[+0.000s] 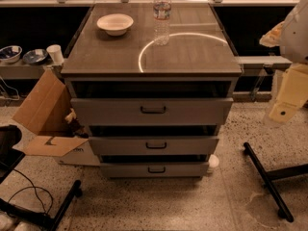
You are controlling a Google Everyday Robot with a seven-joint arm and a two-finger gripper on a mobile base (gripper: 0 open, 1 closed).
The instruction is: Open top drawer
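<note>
A grey cabinet [77,69] with three drawers stands in the middle of the camera view. The top drawer [110,112] is the tallest and widest, with a small dark pull handle [153,109]. Its front stands out a little from the cabinet, with a dark gap above it. The two shallower drawers [120,146] [125,170] below also stand slightly out. My gripper [288,99], a cream-coloured part of the arm, hangs at the right edge of the view. It is to the right of the cabinet above the top drawer's height and touches nothing.
A white bowl [115,23] and a water bottle [161,15] stand on the cabinet top. An open cardboard box [45,114] lies at the left. Black stand legs lie on the floor at the right [267,179] and lower left [65,203]. Bowls and a cup [55,54] sit on a low shelf at the left.
</note>
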